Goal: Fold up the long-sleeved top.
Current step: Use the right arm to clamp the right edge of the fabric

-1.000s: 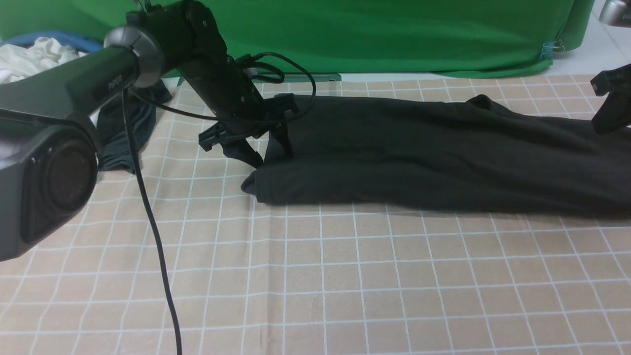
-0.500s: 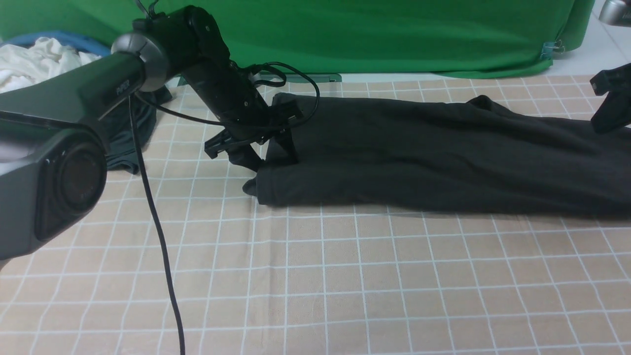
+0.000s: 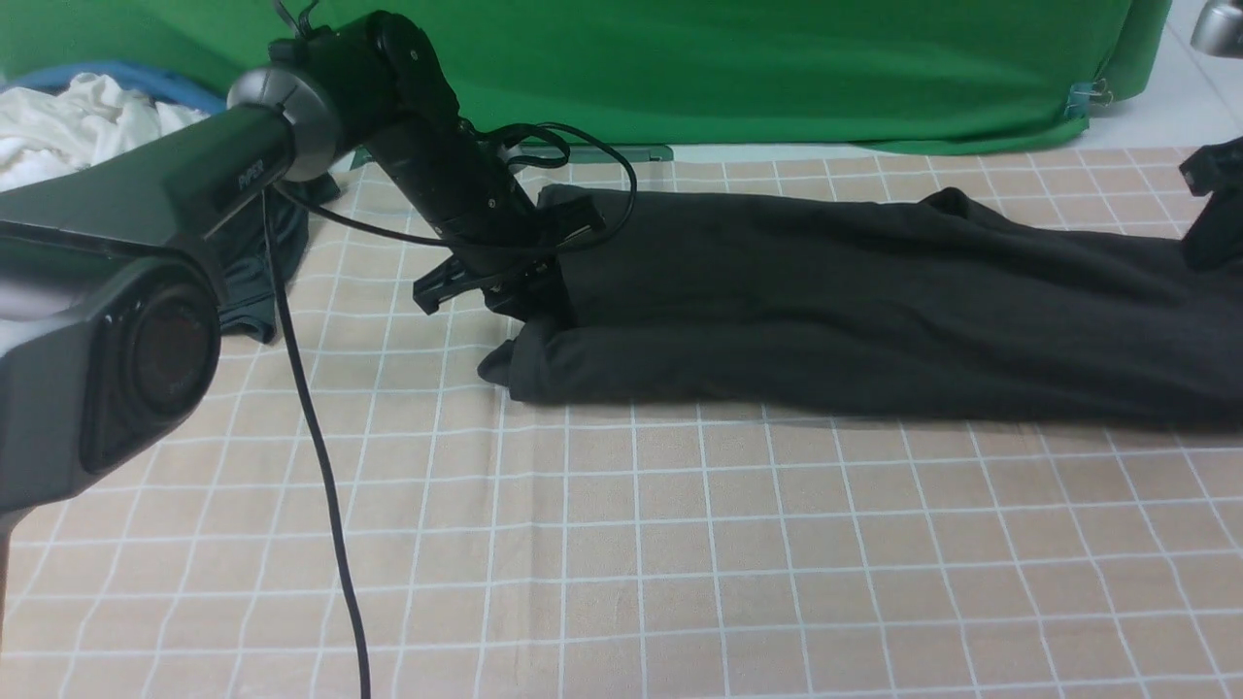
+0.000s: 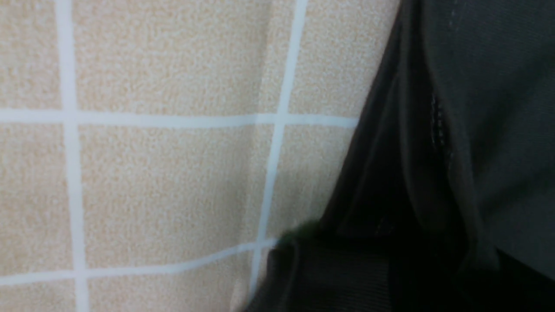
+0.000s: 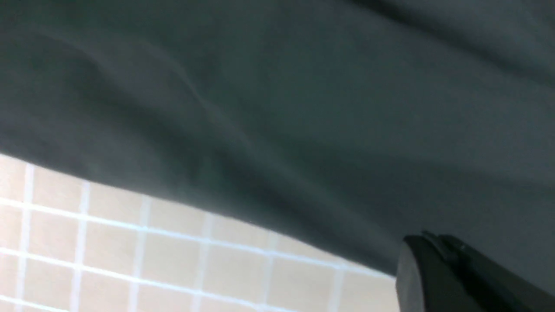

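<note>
The top (image 3: 874, 301) lies on the worktop (image 3: 680, 544) as a long, narrow black band running from left of centre out past the right edge of the front view. Its near edge is a soft rounded roll, so the lengthwise folding looks done; no sleeve lies out to the side, and neither the neck nor the print shows.

The left tool (image 3: 539, 296) is down at the top's left end, jaws closed together on the cloth at that end, and the wrist view shows dark fabric bunched right at it. The right tool (image 3: 1214, 218) is at the far right end, only partly in view. It is closed, but I cannot tell whether it has cloth in it.

Judging by this, the task is about midway. What is left is to bring one end over the other, perhaps twice, to make a compact stack, then let go.

Further out, a smaller dark garment (image 3: 248, 272) lies by the left arm, white cloth (image 3: 68, 116) sits in the far left corner, and a green backdrop (image 3: 777, 68) hangs behind.
</note>
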Available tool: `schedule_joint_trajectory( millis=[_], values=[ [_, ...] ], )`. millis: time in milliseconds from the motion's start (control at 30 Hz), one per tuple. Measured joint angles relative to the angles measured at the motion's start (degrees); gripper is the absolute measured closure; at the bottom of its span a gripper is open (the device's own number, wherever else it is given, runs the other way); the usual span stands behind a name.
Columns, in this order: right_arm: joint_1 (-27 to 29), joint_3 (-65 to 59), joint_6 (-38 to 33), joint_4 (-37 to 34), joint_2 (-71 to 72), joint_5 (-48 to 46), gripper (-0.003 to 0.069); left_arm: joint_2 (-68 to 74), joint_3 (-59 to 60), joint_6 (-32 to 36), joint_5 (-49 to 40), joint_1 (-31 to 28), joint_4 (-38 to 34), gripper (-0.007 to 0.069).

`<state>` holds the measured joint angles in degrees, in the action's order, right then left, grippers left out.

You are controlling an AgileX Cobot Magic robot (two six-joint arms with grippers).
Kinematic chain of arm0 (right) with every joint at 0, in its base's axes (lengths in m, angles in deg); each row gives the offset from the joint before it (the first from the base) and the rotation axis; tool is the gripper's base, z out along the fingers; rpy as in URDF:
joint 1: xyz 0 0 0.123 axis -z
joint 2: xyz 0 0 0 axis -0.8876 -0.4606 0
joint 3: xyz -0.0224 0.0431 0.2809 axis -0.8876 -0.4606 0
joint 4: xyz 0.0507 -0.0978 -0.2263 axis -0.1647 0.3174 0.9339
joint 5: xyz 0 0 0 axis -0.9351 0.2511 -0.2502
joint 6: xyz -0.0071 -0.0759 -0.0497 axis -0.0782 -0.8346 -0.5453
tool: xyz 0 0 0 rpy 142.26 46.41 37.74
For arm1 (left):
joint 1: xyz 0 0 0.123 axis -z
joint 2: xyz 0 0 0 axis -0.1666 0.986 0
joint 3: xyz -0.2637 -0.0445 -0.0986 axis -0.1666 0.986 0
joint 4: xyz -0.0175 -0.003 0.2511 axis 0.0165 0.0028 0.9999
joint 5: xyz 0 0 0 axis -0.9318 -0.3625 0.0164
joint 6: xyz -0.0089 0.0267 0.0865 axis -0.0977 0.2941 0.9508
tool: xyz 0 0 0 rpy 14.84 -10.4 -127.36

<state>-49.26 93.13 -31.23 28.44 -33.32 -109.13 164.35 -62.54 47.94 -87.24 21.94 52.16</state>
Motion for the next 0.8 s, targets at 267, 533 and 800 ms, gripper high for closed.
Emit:
schedule_joint_trajectory(
  millis=[267,533,800],
  values=[
    [11.10,-2.99,1.67,4.58,0.00,3.98,0.0562,-1.41,-0.12,0.75,-0.31,-1.58,-1.47,0.0608],
    [13.43,-3.91,2.56,8.52,-4.48,10.25,0.0160,-1.41,-0.12,2.26,-0.36,-1.58,-2.13,0.0608],
    [13.36,-3.97,3.75,14.64,-12.17,16.25,0.0102,-1.41,-0.12,2.43,-0.36,-1.58,-2.57,0.0608]
  ],
)
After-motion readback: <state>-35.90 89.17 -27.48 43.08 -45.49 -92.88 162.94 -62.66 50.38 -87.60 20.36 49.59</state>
